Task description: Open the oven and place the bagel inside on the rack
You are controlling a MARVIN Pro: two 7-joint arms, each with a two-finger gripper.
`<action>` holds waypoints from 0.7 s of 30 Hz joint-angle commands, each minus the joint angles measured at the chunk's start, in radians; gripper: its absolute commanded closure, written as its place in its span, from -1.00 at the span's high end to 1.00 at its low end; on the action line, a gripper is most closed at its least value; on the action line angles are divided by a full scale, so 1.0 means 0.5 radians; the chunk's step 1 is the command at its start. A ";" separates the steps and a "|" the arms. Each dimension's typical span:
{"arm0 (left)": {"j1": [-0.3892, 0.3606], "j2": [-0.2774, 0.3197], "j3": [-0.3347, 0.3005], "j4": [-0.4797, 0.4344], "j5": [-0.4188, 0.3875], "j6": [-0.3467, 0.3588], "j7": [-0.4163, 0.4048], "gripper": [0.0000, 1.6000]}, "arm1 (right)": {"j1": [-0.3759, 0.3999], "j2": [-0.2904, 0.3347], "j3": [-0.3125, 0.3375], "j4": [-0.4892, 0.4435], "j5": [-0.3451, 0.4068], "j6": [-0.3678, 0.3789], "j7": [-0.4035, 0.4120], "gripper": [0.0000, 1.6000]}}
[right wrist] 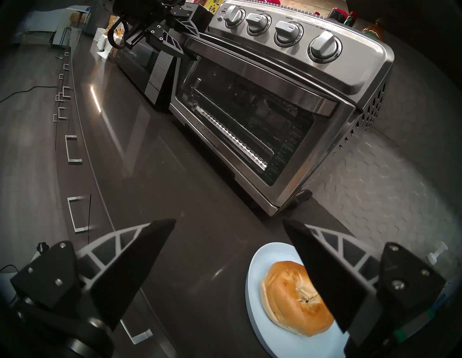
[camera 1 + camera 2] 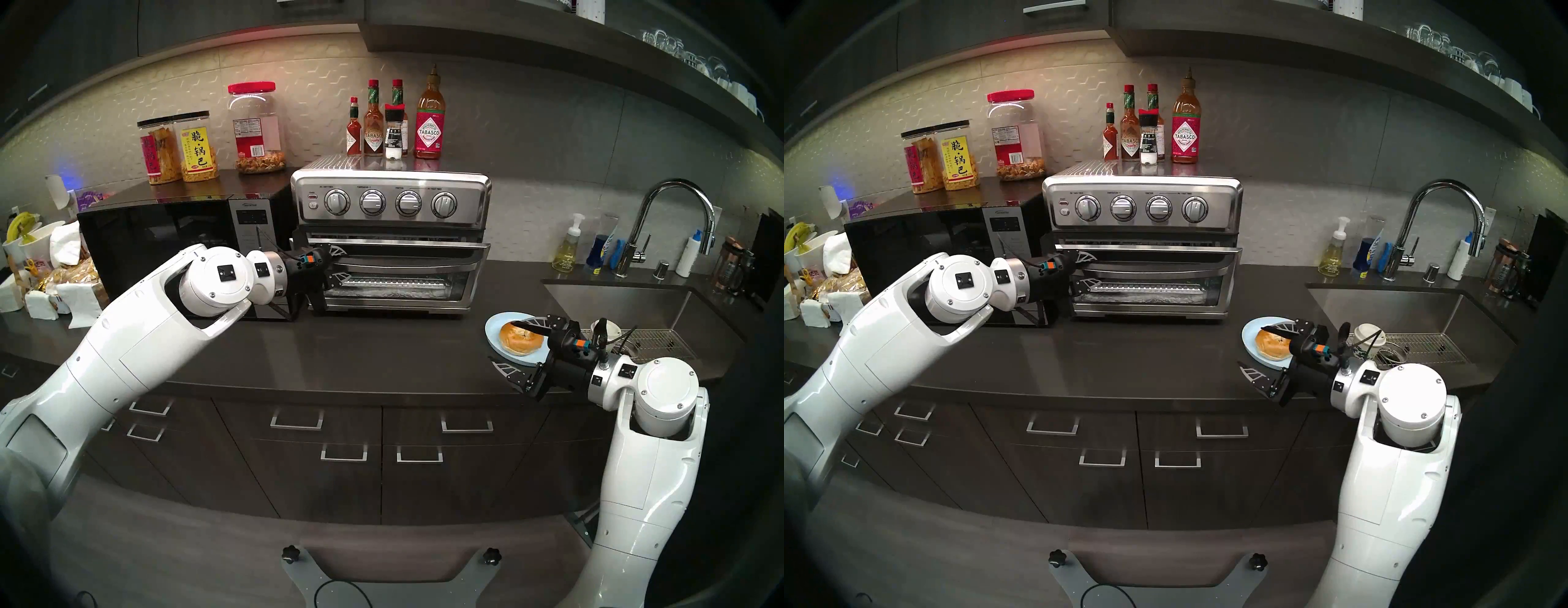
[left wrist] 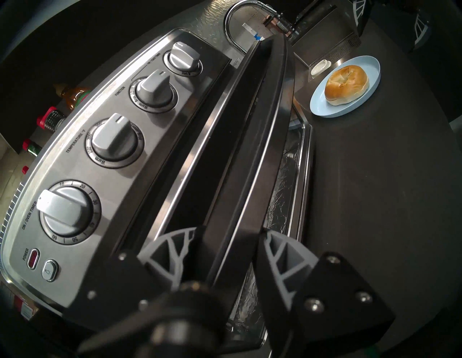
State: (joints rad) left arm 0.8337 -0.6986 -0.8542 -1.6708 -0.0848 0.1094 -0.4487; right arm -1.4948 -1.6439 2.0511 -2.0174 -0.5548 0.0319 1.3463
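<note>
While left end effector grips door handle, we pull down along hinge arc; right end effector open beside bagel.

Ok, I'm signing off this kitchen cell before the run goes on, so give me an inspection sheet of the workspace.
Surface: dark countertop, bare in the middle.
Job's things: oven door cracked open at the top; rack inside; bagel on a blue plate.
Clutter: sauce bottles on the oven; snack jars on the microwave.
Grippers: left end effector shut on the door handle; right end effector open by the bagel.
Cables: black lead under the left wrist.
Surroundings: sink, faucet, drawers below.
</note>
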 commanded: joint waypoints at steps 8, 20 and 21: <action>0.199 0.004 0.316 0.052 -0.030 0.044 -0.089 -1.00 | 0.017 0.002 -0.003 -0.014 0.004 -0.003 -0.002 1.00; 0.168 0.010 0.350 0.009 -0.047 0.025 -0.080 -1.00 | 0.017 0.002 -0.003 -0.004 0.001 -0.003 -0.002 1.00; 0.169 0.011 0.357 0.005 -0.048 0.023 -0.078 -1.00 | 0.017 0.002 -0.003 -0.003 0.001 -0.003 -0.002 1.00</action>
State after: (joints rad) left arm 0.8152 -0.6655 -0.8054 -1.6884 -0.1030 0.1020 -0.4250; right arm -1.4949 -1.6439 2.0511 -2.0089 -0.5573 0.0319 1.3463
